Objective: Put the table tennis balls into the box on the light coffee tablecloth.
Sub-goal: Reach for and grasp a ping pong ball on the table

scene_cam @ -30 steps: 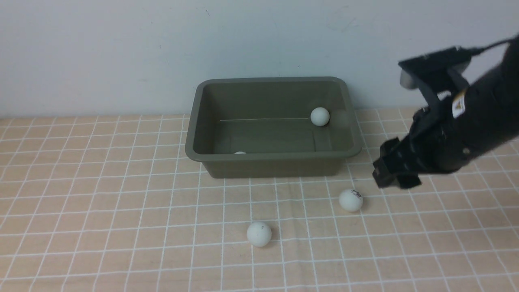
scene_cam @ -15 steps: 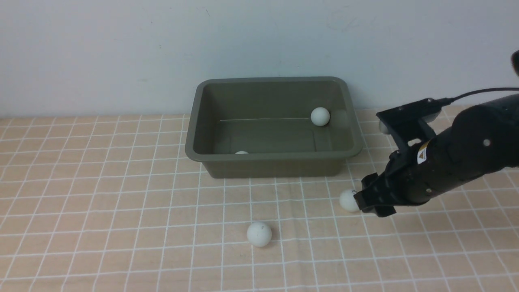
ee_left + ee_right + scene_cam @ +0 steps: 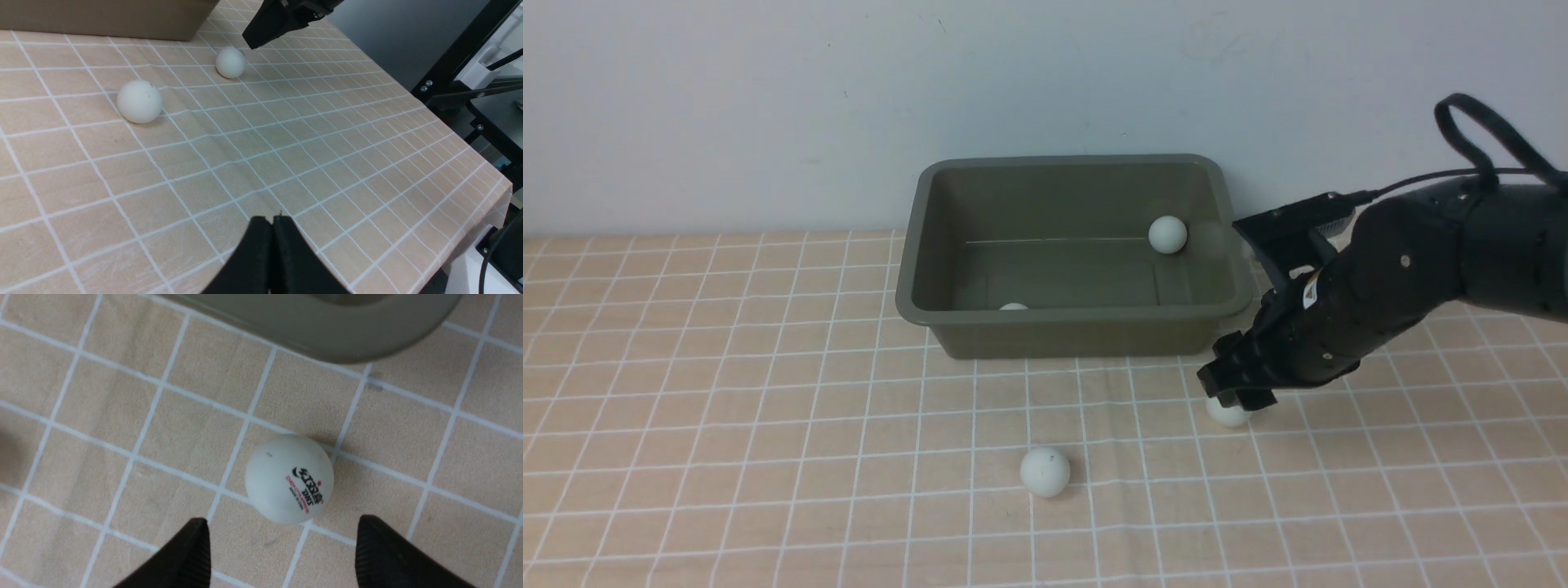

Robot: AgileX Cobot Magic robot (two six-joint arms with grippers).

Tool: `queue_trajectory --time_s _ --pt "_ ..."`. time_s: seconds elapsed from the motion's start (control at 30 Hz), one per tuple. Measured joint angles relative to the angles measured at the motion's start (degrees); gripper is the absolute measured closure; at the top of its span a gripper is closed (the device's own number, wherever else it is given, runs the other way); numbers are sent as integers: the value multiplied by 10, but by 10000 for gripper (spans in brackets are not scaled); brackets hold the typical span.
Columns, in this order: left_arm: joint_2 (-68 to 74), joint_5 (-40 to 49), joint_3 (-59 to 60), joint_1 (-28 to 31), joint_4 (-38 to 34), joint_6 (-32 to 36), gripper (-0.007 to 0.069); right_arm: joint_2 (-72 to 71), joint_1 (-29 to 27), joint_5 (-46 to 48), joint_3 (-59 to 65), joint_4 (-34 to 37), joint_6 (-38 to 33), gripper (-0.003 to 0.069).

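Table tennis ball (image 3: 289, 478) (logo up) | right gripper (image 3: 282, 521) spread over it, empty | left gripper (image 3: 271, 221) closed

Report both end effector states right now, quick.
Left end effector: closed, holding nothing.
Right end effector: open, holding nothing; poised at a table tennis ball, not gripping it.

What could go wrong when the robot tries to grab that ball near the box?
1. The logo ball sits loose on the tablecloth. The right arm's open jaws are not around it yet, so one touch might send it rolling away.
2. The ball lies close to the box, so a jaw could bump the rim.
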Motion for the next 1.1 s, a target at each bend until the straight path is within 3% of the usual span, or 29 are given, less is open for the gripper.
queue_trajectory --time_s 1.1 --pt "0 1 0 0 0 0 693 116 0 13 -85 -25 0 230"
